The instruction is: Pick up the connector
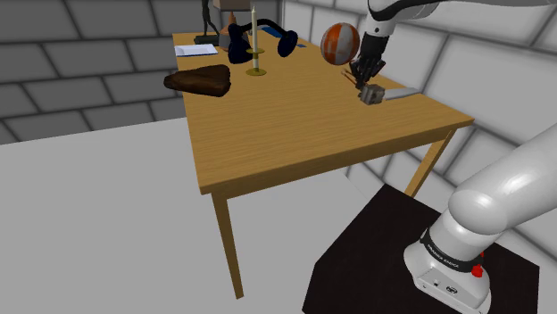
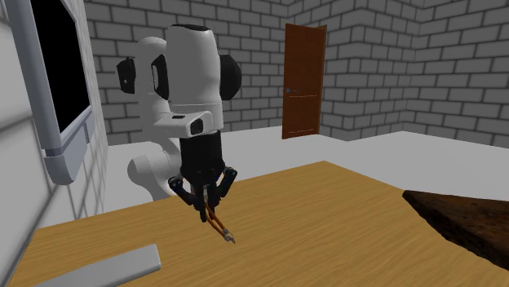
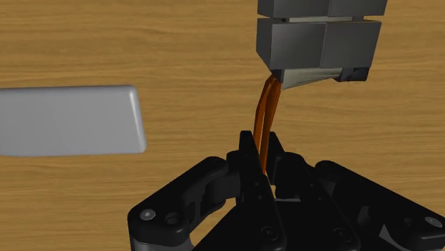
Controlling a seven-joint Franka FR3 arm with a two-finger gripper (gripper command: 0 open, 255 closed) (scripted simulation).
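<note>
The connector (image 3: 317, 39) is a grey block with two thin orange wires (image 3: 265, 118) trailing from it. My black gripper (image 3: 262, 153) is shut on those wires, and the block hangs beyond the fingertips. In the shoulder view the gripper (image 1: 364, 76) stands over the wooden table's (image 1: 295, 134) far right part, with the connector (image 1: 371, 93) just under it. From the second exterior view the gripper (image 2: 208, 208) points down and the connector (image 2: 225, 234) dangles close to the tabletop; I cannot tell whether it touches.
A flat grey slab (image 3: 68, 120) lies on the table beside the connector. Farther back stand an orange-and-white ball (image 1: 340, 43), a candlestick (image 1: 255, 53), a dark brown wedge (image 1: 200, 81) and a white booklet (image 1: 195, 50). The table edge (image 1: 419, 143) is near.
</note>
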